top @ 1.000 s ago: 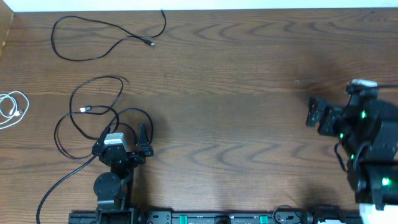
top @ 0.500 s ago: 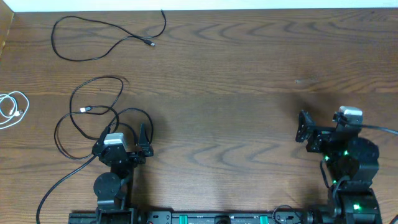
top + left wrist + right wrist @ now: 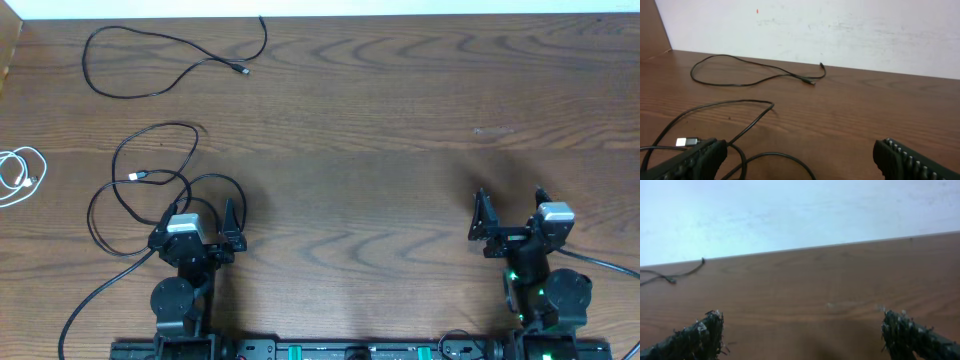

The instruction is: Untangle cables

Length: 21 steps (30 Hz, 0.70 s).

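We see cables [image 3: 138,177] lying apart; likely why left gripper [image 3: 195,222] sits parked; right gripper [image 3: 512,215] is still lowering, claws wide open, empty

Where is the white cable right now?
In the overhead view, the white cable lies coiled at the far left edge of the table. It is apart from the looped black cable, which is its nearest neighbour.

Upper left of frame: black cable [image 3: 190,67] in a loose open loop. Mid-left: second black cable [image 3: 137,176], looped, silver-plugged. Left edge: white cable [image 3: 20,170], coiled small.
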### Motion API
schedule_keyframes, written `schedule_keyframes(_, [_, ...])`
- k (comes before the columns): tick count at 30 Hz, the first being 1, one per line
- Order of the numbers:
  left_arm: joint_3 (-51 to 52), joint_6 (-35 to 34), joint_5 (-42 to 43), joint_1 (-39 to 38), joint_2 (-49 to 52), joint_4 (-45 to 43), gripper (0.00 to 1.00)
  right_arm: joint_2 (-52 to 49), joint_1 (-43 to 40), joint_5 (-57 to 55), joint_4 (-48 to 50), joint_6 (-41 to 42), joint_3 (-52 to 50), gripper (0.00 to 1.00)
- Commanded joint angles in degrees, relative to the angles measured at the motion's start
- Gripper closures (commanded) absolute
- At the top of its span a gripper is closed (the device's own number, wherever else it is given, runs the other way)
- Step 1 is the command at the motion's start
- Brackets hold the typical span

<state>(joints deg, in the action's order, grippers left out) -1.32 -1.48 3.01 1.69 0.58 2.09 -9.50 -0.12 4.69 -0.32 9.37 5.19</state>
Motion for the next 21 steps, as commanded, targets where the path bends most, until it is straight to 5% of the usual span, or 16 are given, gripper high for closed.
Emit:
schedule_keyframes(1, [1.1, 0.1, -0.7, -0.2, -0.3, 1.9, 0.01, 2.9, 1.1, 0.0, 2.3, -0.9, -2.9, 0.01])
schedule_keyframes(21, [1.1, 0.1, -0.7, -0.2, -0.3, 1.9, 0.01, 9.2, 3.4, -2.1, -4.1, -8.0, -4.9, 0.01])
